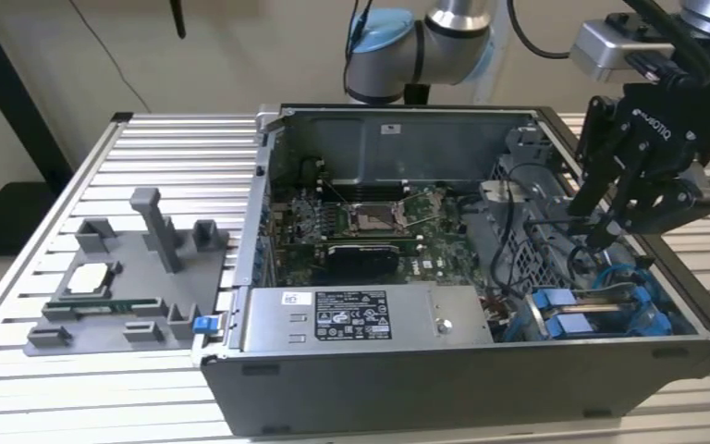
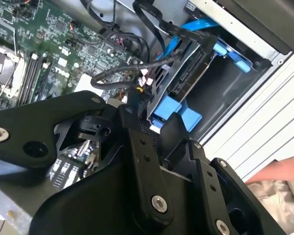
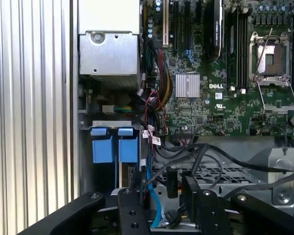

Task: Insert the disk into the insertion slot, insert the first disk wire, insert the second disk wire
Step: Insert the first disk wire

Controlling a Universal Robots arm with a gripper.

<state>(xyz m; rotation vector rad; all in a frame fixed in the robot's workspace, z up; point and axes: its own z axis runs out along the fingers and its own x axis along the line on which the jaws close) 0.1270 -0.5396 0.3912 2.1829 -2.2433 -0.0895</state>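
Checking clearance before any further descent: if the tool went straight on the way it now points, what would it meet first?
Probably the black cables bundled just ahead of the tool, with the drive cage's blue tabs close beyond them. Depth is unclear, so the order is uncertain.

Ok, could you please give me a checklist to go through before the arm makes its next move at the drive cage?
1. Disk in the insertion slot: ok, its blue carrier sits inside the cage bay.
2. Gripper placed at the cage: ok, it hangs over the cage, close to the disk.
3. Black wire plugged into the disk: cannot tell; it loops past the gripper.
4. Blue cable plugged in: cannot tell; its end is hidden.
5. Power-supply box clear of the gripper: ok, it lies apart, toward the exterior view's left.
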